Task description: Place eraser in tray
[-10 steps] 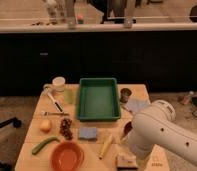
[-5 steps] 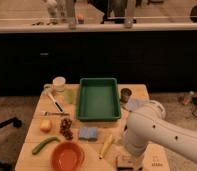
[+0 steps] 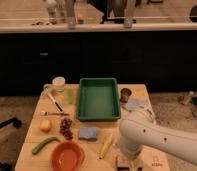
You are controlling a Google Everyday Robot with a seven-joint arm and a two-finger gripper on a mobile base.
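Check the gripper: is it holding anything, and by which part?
Cannot be told: the gripper is at the front, by the eraser, but the arm hides whether it grips it.

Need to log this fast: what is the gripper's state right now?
Gripper: near the table's front edge, by the eraser; the arm hides whether the jaws are open or gripping.

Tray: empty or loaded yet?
Empty. The tray shows a bare green floor throughout. The eraser lies outside it, at the bottom edge of the view.
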